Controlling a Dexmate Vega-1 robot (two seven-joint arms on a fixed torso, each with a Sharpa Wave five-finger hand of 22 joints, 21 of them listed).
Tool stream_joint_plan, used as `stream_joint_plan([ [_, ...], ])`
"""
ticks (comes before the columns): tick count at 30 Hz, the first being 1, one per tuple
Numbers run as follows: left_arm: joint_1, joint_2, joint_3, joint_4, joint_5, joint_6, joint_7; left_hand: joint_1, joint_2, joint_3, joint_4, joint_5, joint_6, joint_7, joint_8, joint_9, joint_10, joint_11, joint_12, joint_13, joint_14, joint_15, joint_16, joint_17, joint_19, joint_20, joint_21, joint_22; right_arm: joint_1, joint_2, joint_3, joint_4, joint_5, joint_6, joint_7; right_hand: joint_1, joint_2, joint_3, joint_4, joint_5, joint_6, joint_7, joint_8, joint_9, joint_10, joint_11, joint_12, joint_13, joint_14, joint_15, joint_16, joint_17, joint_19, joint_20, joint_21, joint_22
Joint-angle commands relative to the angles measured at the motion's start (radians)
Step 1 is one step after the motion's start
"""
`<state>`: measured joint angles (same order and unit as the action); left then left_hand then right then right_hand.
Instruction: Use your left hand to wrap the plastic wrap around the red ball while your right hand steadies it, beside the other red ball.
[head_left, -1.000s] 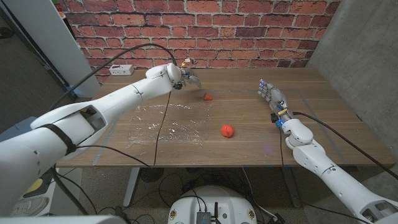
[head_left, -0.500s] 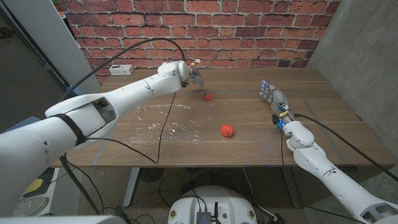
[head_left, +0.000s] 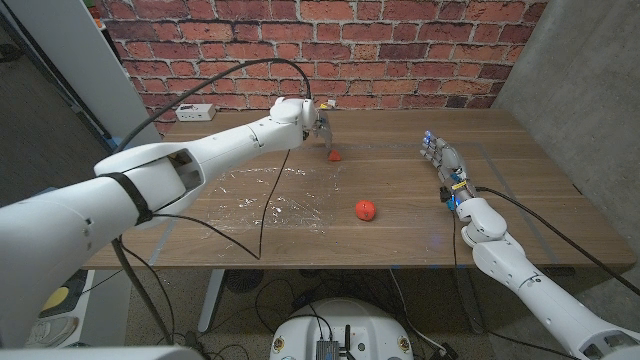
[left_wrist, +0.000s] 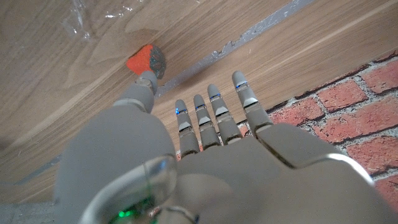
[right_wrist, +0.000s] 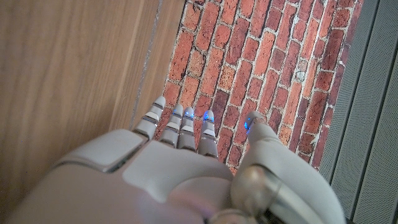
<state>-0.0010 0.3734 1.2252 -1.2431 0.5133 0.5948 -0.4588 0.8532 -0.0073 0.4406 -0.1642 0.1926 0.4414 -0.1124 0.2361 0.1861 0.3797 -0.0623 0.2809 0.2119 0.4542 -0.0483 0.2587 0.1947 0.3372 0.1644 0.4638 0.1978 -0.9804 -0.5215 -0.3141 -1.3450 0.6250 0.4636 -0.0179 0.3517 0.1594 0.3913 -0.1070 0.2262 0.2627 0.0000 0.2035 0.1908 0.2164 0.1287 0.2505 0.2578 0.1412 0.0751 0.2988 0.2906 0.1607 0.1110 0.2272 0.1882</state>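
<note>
The left hand's fingers (left_wrist: 211, 121) are spread and hold nothing, reaching over the far middle of the bench (head_left: 400, 190). The thumb tip seems to touch, or sit just beside, the far red ball (left_wrist: 145, 60), which looks like a red piece with a dark face in the left wrist view. In the head view this left hand (head_left: 318, 122) hangs just above that ball (head_left: 335, 154), its arm stretched across from the near left. I judge it is reaching for this ball to bring it toward the plastic wrap (head_left: 270, 205), though that is only a guess.

The wrap lies spread and crinkled on the near left of the bench, well apart from the far ball. The other red ball (head_left: 366, 210) sits just right of the wrap's edge, untouched.

The right hand (head_left: 442, 162) stands on its edge at the right side, fingers (right_wrist: 180, 124) straight, apart and empty, well clear of both balls. It seems to be waiting; it steadies nothing yet, and no wrapping has begun.
</note>
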Motion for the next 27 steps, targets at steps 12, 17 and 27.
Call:
stream_joint_plan([
  [12,0.018,-0.054,0.027,0.078,0.078,-0.075,0.015,0.042,-0.002,-0.027,0.001,0.005,-0.01,-0.012,-0.021,0.003,-0.007,0.003,-0.011,0.002,-0.005,-0.027,0.0,0.007,0.034,-0.019,0.018,0.006,-0.007,0.004,0.006,0.007,0.005,0.007,-0.002,-0.005,-0.005,0.0,-0.008,0.003,0.02,0.003,0.002,0.002,0.021,0.004,0.006,0.005,0.013,0.005,0.008,0.004,0.003,0.01,0.005,0.005],
  [17,0.018,-0.073,0.029,0.118,0.08,-0.099,0.031,0.049,0.004,-0.03,0.003,0.006,-0.008,-0.012,-0.023,0.004,-0.005,0.002,-0.012,0.003,-0.002,-0.029,0.001,0.007,0.038,-0.02,0.02,0.006,-0.005,0.004,0.004,0.007,0.006,0.0,-0.003,-0.005,-0.005,0.0,-0.008,0.003,0.021,0.002,0.002,0.002,0.022,0.004,0.006,0.005,0.015,0.006,0.009,0.004,0.004,0.011,0.006,0.005],
  [27,0.01,-0.114,0.035,0.194,0.072,-0.147,0.043,0.063,0.019,-0.038,0.008,0.005,-0.001,-0.005,-0.025,0.004,0.005,-0.004,-0.012,0.004,0.018,-0.041,0.01,0.009,0.05,-0.023,0.027,0.007,-0.004,0.007,0.003,0.012,0.009,-0.005,-0.005,-0.006,-0.005,0.0,-0.007,0.003,0.029,0.004,0.004,0.002,0.028,0.008,0.008,0.006,0.018,0.005,0.01,0.005,0.004,0.01,0.006,0.006],
])
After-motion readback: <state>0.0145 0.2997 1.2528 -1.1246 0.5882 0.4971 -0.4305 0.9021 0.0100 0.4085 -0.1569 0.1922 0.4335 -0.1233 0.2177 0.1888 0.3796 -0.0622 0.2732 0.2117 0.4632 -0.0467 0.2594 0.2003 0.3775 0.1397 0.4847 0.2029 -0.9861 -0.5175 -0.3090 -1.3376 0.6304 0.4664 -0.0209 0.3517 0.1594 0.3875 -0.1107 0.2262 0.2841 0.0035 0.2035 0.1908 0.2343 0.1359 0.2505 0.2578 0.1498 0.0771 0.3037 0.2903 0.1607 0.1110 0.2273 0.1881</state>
